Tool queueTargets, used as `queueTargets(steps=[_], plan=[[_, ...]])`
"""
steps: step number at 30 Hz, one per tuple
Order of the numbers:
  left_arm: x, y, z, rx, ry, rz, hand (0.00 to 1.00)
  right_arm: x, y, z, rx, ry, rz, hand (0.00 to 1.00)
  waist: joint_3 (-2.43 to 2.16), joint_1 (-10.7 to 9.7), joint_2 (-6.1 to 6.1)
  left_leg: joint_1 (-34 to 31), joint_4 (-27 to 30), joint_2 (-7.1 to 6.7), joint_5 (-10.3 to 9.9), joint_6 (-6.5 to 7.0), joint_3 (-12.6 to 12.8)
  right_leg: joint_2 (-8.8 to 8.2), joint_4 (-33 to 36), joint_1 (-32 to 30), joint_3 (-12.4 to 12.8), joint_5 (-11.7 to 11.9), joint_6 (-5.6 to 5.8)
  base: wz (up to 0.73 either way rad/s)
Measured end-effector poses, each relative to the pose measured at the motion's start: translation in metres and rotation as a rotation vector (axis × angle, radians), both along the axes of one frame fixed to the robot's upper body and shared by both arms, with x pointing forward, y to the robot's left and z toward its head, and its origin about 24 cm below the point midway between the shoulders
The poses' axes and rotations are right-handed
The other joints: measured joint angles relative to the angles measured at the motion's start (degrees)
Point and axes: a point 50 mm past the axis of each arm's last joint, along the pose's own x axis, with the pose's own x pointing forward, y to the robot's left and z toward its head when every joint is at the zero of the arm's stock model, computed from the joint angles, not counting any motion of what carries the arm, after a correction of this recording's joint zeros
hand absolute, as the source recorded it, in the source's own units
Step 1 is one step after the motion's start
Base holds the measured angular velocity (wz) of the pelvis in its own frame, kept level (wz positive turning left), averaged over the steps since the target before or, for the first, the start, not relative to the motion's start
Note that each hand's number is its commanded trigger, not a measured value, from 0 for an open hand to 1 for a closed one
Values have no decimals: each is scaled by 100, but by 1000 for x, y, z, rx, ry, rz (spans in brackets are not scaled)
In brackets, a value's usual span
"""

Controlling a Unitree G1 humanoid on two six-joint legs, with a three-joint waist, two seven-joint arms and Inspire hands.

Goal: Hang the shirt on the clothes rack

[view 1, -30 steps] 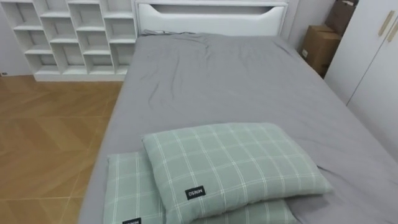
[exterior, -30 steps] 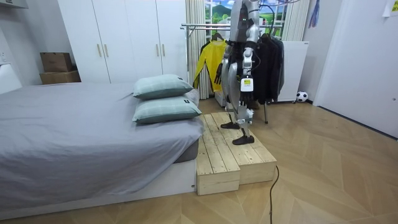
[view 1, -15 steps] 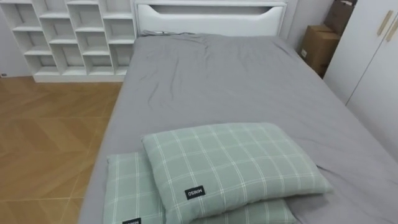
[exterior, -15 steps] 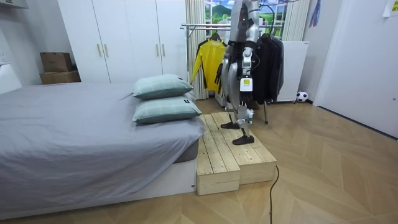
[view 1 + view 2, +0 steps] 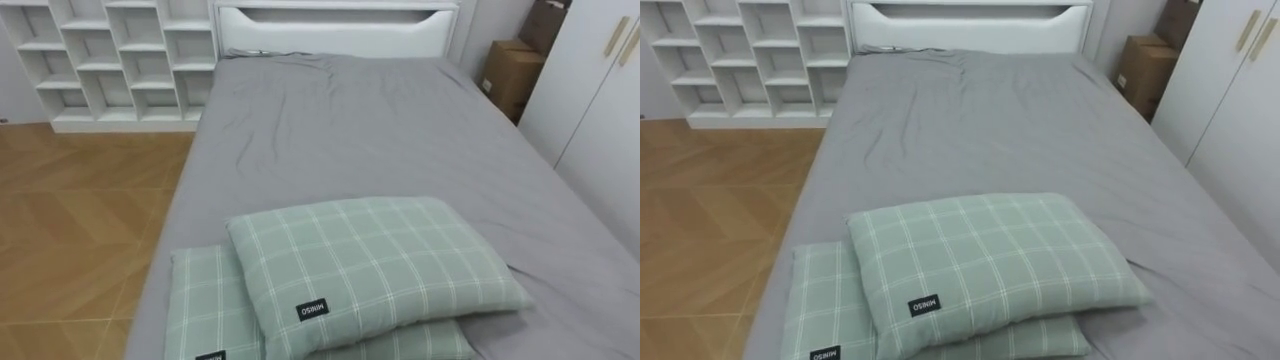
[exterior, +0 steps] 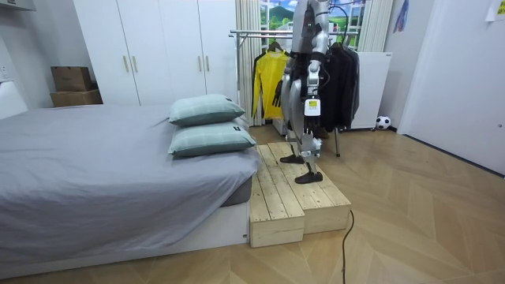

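Two pillows (image 5: 370, 270) lie stacked at the near end of the bed (image 5: 380, 130), straight before the robot, which stands on a wooden step (image 6: 288, 197). Behind it, a yellow jacket (image 6: 265, 79) and dark clothes (image 6: 344, 79) hang straight down from a rack (image 6: 248, 33). Its left hand (image 6: 313, 110) hangs at its side, and I cannot tell whether the fingers are apart or together.
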Motion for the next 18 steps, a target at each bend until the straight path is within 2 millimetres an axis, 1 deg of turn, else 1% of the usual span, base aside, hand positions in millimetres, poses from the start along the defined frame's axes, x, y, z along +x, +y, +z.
queueTargets(steps=[6,13,18], plan=[[0,0,0,-2,-6,-3,0,0,1,0,13,-3,1,0,7,-4,-20,-1,-3,0,0,0,0,1,0,0,-3,0,0,0],[-2,0,0,7,-3,0,0,0,1,0,21,-4,3,0,-12,6,-16,1,19,1,0,0,-5,1,0,7,10,0,0,0],[-2,1,0,28,-7,-2,0,0,1,0,21,-3,3,0,-10,8,-12,1,26,2,1,-2,-4,1,0,11,15,0,0,0]])
